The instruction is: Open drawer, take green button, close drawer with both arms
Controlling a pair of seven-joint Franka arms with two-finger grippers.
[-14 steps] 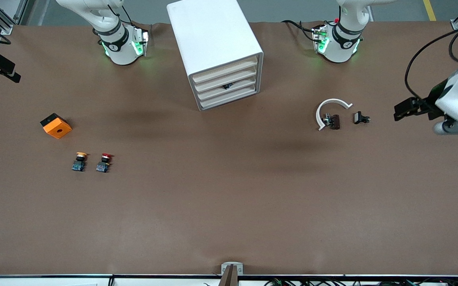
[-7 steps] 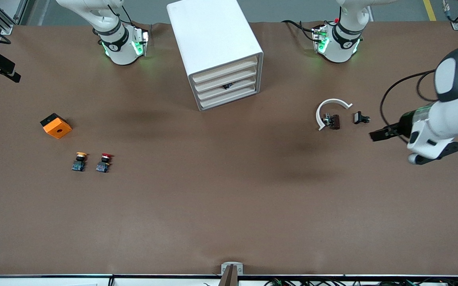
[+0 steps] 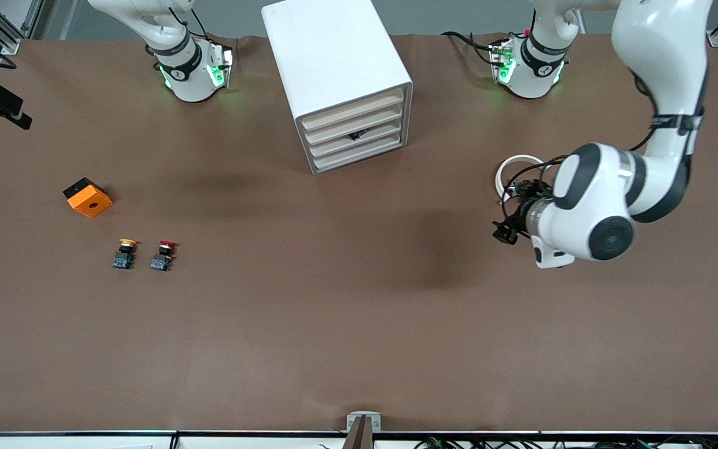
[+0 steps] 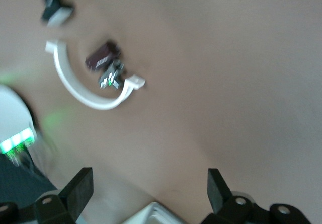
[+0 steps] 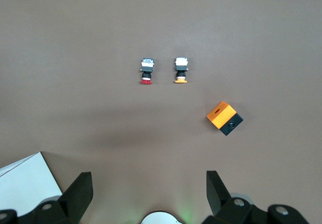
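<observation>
An orange block [image 3: 88, 197] with a black side lies near the bench [image 3: 334, 324] edge at the right arm's end. Nearer the front camera, a yellow-capped button [image 3: 124, 254] and a red-capped button [image 3: 163, 255] sit side by side. Toward the left arm's end lies a white C-shaped ring [image 4: 85, 90] with a small dark part [image 4: 102, 58] inside it.

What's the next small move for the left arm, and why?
Probably carry the left gripper on toward the cabinet and line it up with a drawer front. All four drawers look shut, no green button shows, and the gripper, jaws open and empty, is over bare table beside the white ring. The right arm waits.
</observation>
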